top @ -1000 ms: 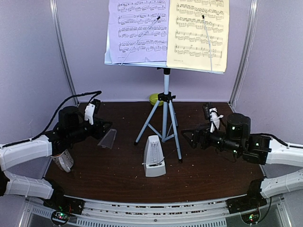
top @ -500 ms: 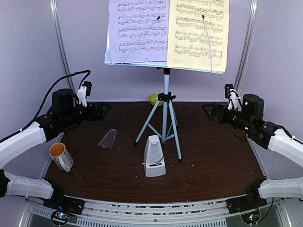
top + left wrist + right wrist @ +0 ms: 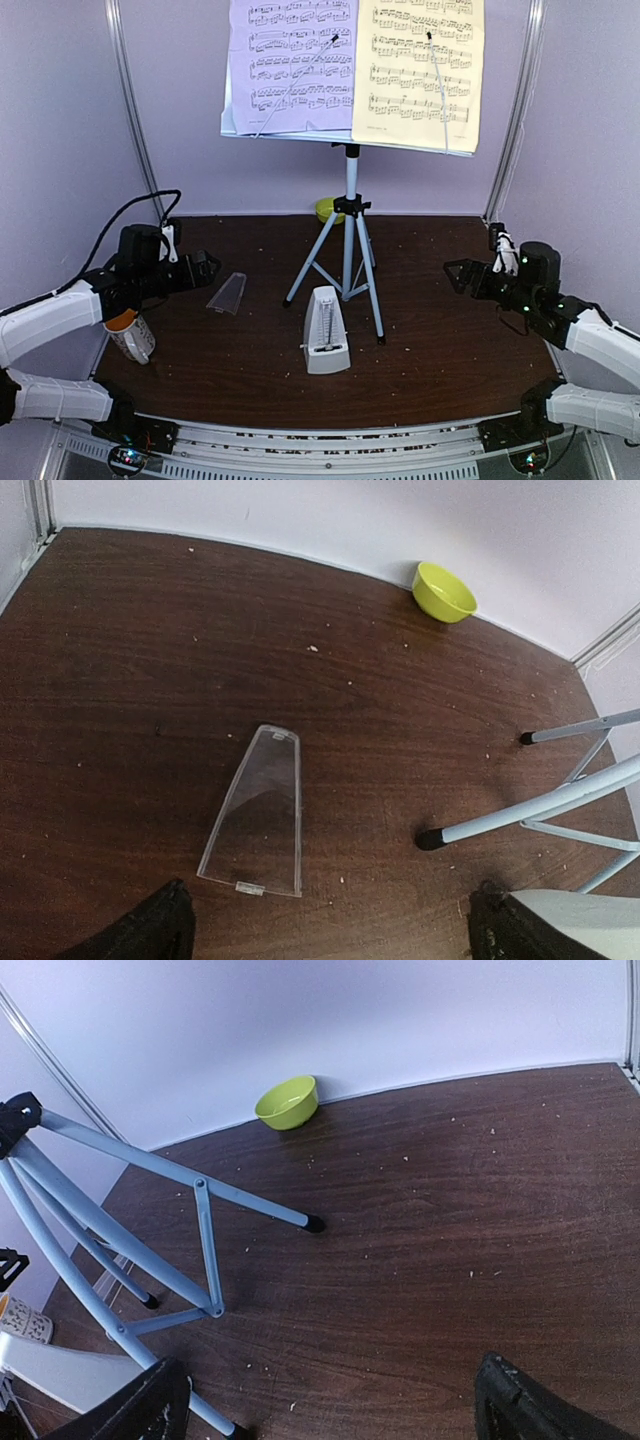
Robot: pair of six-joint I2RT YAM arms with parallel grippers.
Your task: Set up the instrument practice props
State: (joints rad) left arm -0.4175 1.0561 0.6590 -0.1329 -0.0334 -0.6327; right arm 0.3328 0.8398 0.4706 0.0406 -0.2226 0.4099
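i'm holding my left gripper (image 3: 203,268) and right gripper (image 3: 457,276) spread wide, gripping nothing. the music stand (image 3: 350,190) is standing mid-table (image 3: 450,350), the metronome (image 3: 326,343) sitting just before it, its clear cover (image 3: 228,294) lying apart, nearer my left gripper.

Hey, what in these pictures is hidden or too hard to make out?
- Mug: top view, left arm covers its rim.
- Bowl: top view, mostly behind the stand.
- Metronome: left wrist view, cut off by the bottom edge.
- Sheet music: top view, top cut off; notes too small to read.
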